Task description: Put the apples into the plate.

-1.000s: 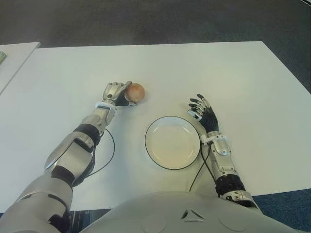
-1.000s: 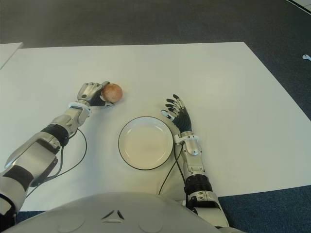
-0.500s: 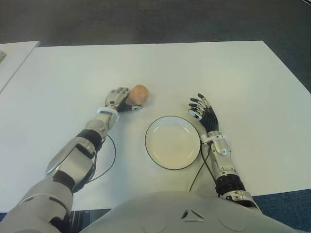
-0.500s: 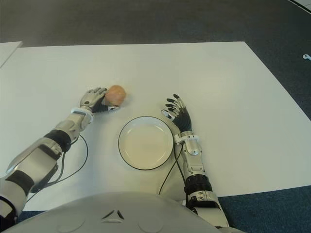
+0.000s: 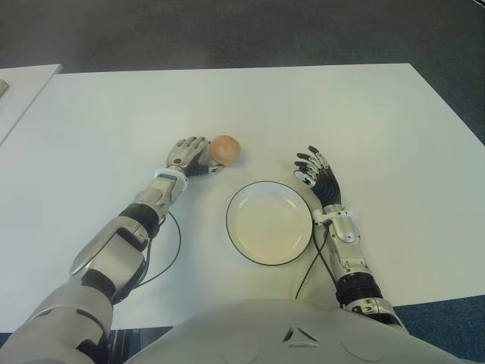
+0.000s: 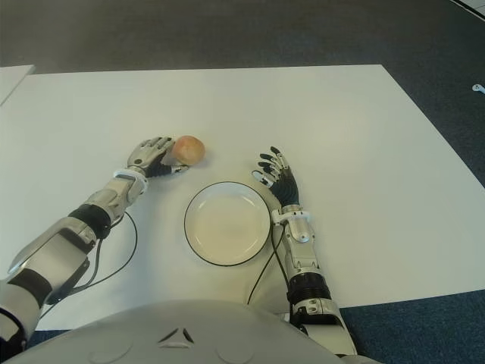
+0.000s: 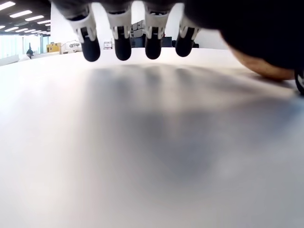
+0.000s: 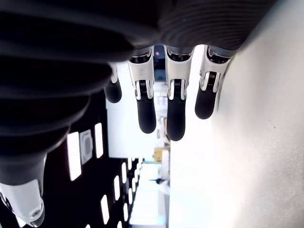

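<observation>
One reddish-orange apple sits on the white table, a little beyond the left rim of the plate. The plate is white with a dark rim and holds nothing. My left hand lies just left of the apple with its fingers stretched out; in the left wrist view the apple shows off to the side by the thumb, not between the fingers. My right hand shows beside the plate's right rim, fingers spread, holding nothing.
A second white table stands at the far left with a gap between. A thin black cable loops on the table beside my left forearm. Dark carpet lies beyond the table's far edge.
My left hand's fingers have uncurled from the apple. The apple has shifted a little to the right, toward the plate. The right hand has not moved.
</observation>
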Robot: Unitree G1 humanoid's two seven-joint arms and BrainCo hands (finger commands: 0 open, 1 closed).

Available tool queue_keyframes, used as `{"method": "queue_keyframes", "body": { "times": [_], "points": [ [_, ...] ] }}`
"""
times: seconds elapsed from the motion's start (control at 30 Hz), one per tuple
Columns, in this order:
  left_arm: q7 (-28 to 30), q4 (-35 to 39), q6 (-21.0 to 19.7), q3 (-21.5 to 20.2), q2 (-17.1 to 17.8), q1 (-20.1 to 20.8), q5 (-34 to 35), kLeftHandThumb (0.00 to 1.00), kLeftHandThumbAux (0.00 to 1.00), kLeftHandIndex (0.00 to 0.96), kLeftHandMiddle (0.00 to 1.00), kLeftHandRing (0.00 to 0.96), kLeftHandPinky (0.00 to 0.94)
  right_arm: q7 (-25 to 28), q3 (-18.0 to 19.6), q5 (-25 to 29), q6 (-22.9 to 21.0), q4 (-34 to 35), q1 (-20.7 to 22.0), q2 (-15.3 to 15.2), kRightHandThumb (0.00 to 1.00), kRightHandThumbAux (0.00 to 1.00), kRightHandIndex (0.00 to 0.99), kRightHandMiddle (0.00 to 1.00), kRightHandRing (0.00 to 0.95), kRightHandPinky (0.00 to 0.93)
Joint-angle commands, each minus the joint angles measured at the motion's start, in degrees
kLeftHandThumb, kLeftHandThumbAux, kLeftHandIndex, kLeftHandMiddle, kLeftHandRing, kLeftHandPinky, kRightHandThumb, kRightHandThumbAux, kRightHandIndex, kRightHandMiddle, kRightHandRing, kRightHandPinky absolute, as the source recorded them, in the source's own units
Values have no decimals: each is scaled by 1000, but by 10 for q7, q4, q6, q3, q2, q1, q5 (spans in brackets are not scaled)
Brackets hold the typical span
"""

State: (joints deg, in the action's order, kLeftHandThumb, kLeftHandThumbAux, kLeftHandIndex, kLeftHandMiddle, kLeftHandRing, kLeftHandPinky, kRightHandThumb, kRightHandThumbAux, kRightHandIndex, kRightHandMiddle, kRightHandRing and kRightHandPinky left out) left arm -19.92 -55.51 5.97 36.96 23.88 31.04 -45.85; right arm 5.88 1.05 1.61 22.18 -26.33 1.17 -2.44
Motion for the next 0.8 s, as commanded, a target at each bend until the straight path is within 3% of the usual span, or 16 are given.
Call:
{"method": "queue_keyframes", "body": {
  "times": [0.03,0.57,0.8],
  "points": [
    [16,6,7,3,-9,-16,-3,178,179,0,0,0,0,-1,-5,-4,-53,-33,-47,5,154,613,70,241,264,222],
    [23,15,7,0,-8,-17,-4,187,186,0,0,0,0,-2,-5,-6,-53,-35,-43,2,152,628,61,241,272,243],
    [24,16,6,0,-8,-17,-4,192,187,0,0,0,0,-3,-6,-8,-56,-36,-43,2,135,621,57,233,259,207]
  ]
}}
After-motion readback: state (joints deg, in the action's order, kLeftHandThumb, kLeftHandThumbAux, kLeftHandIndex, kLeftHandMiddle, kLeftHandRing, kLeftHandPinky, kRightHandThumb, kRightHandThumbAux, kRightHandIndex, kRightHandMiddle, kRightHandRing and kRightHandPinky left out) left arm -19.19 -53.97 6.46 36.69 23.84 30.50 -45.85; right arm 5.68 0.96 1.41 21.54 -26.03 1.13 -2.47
